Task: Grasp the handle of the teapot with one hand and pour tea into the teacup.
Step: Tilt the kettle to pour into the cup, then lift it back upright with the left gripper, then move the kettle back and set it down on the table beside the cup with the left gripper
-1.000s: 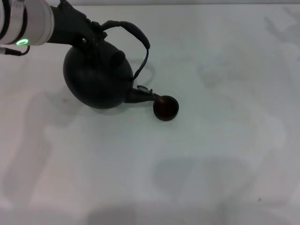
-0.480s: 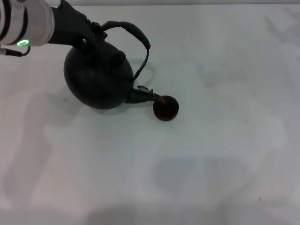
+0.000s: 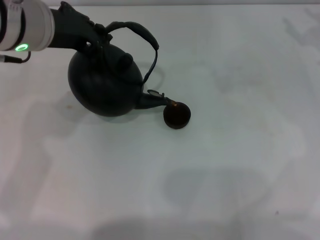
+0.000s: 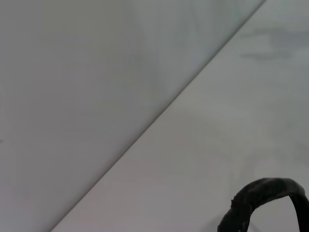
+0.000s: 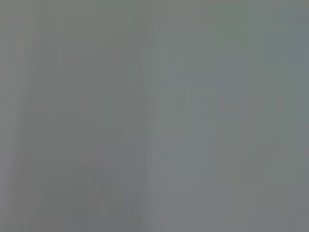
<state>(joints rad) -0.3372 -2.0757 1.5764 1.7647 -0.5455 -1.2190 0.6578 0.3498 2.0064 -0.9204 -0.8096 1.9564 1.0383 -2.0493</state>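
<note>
At the far left of the head view, the left arm reached in from the table's back corner, its white forearm showing a green ring light, and the left gripper was closed around the near end of the handle, holding the pot by it. The teapot hung tipped toward the right, its knobbed lid leaning the same way and the arched handle looping up and over to the spout side. The spout pointed down and right, its tip just at the rim of the teacup, which stood upright on the white table just beside the pot. In the left wrist view only a curved stretch of the handle showed against the table. The right gripper appeared in no view, its wrist camera showing only a plain grey field.
</note>
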